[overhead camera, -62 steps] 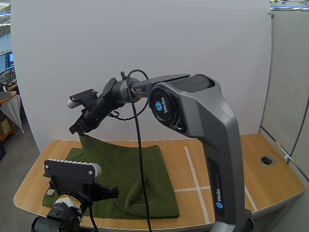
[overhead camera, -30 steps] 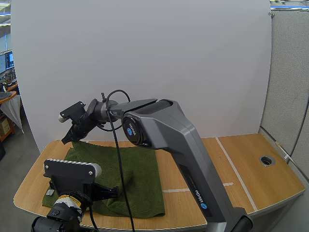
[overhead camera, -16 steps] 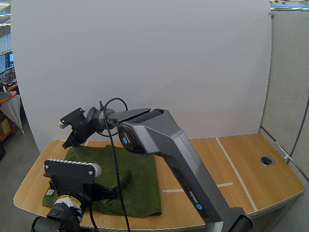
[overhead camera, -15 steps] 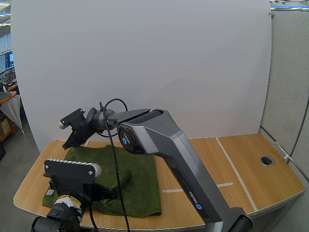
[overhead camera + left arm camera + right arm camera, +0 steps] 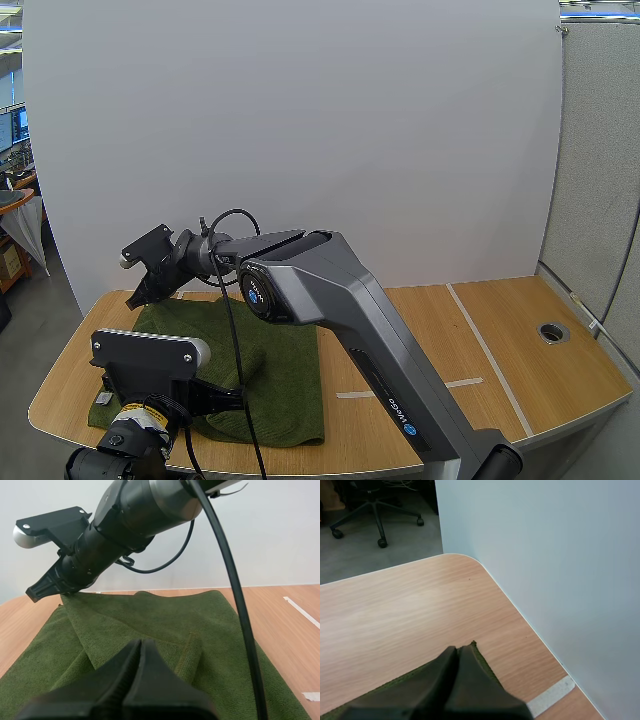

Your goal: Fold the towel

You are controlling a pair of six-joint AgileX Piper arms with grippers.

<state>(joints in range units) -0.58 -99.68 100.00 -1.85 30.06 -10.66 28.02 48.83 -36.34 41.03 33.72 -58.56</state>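
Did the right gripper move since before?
Yes. The right gripper went left and down, toward the table's far left corner, pinching the towel corner.

The high camera is sitting behind and above the 2 arm bases, looking forward and down over the table [image 5: 520, 370] from well back. The left wrist camera is riding low over the towel [image 5: 150, 615], facing along the left gripper [image 5: 140, 642] toward the far edge. The right wrist camera is looking down past the right gripper [image 5: 458, 649] at the table's far left corner. All 3 are sharing the towel's far left corner.
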